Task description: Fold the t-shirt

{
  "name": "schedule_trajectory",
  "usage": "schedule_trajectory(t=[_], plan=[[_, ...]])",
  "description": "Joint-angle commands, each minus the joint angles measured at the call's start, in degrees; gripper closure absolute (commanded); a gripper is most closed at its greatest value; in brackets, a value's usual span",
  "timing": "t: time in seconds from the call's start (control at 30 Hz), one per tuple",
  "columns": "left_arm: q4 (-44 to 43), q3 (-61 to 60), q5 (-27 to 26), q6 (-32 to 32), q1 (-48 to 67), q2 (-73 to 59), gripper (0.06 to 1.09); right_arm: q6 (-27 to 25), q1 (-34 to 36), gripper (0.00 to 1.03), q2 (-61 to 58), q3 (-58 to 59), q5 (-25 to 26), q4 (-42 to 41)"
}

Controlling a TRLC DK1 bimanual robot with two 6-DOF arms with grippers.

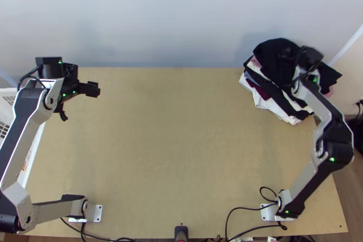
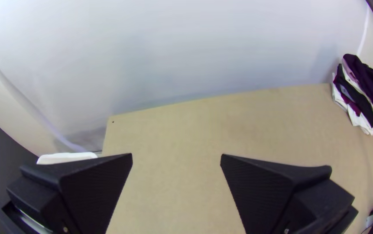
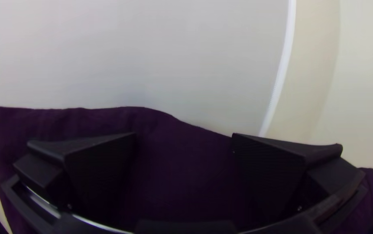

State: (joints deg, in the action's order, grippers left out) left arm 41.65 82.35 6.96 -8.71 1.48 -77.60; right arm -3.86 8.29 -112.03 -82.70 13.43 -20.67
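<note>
Over the pile at the table's far right corner is my right gripper [image 1: 310, 58], dark against dark cloth. The right wrist view shows this gripper [image 3: 184, 135] open, its fingers wide apart above a dark garment [image 3: 182, 173], which looks purple-black there. That black garment [image 1: 274, 62] lies loosely on top of a stack of folded clothes [image 1: 272, 99]; whether it is a t-shirt I cannot tell. My left gripper [image 1: 80, 102] is above the table's far left part, away from the clothes. In its wrist view the gripper [image 2: 176, 156] stands open with bare table beyond; the stack [image 2: 359, 97] is far off.
The wooden table [image 1: 172, 128] is bare between the arms. A white basket [image 1: 31, 160] stands at its left edge, under the left arm. A pale wall [image 1: 172, 19] rises behind the far edge. Black cables [image 1: 245, 208] run along the near edge.
</note>
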Motion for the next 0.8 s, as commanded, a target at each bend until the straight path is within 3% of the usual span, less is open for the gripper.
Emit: schedule_trajectory(t=[0.0, 0.5, 0.77], plan=[[0.4, -2.1, 0.4, 1.9, -1.1, 2.8, 0.1, -3.9, -0.1, 0.04, -1.4, 4.8, 1.6, 1.6], [-9.9, -3.4, 5.0, 5.3, -7.5, 14.8, 0.1, -6.8, 1.5, 0.04, 34.4, 3.9, -0.3, 3.4], [-25.8, -22.0, 5.1, 5.8, -9.1, 35.2, 0.1, -3.7, -2.6, 0.04, 54.3, 16.4, -4.0, -1.5]])
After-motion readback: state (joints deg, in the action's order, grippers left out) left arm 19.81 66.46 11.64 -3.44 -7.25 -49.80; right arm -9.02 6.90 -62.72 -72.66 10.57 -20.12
